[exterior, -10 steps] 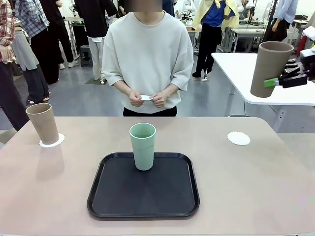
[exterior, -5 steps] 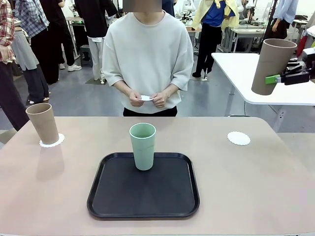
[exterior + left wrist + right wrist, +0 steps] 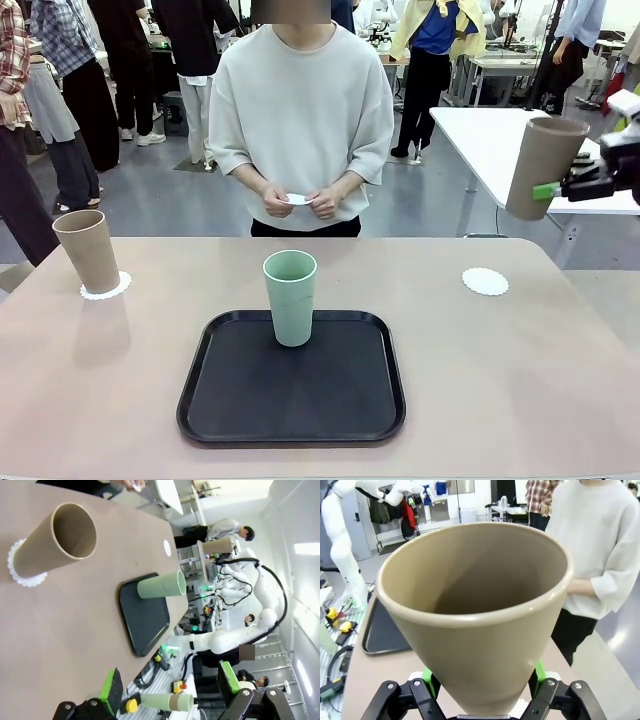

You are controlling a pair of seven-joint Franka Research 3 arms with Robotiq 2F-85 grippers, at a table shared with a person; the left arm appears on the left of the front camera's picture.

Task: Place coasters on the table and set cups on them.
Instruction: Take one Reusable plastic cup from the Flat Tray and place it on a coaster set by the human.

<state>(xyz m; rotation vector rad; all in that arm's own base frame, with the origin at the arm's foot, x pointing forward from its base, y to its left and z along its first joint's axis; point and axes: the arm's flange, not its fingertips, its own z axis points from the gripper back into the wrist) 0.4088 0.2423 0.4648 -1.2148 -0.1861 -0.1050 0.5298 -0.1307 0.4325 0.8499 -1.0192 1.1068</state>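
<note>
Cup (image 3: 541, 158), tan, sits clamped in the right gripper (image 3: 538, 191) in mid-air; left gripper (image 3: 170, 682) stands released.

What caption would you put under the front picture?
Right end effector holds a tan cup in the air; one coaster lies bare.

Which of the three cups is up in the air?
The tan-brown tumbler on the right, held by the right gripper. The other tan-brown tumbler stands on a white paper coaster, the mint green tumbler on the black tray.
</note>
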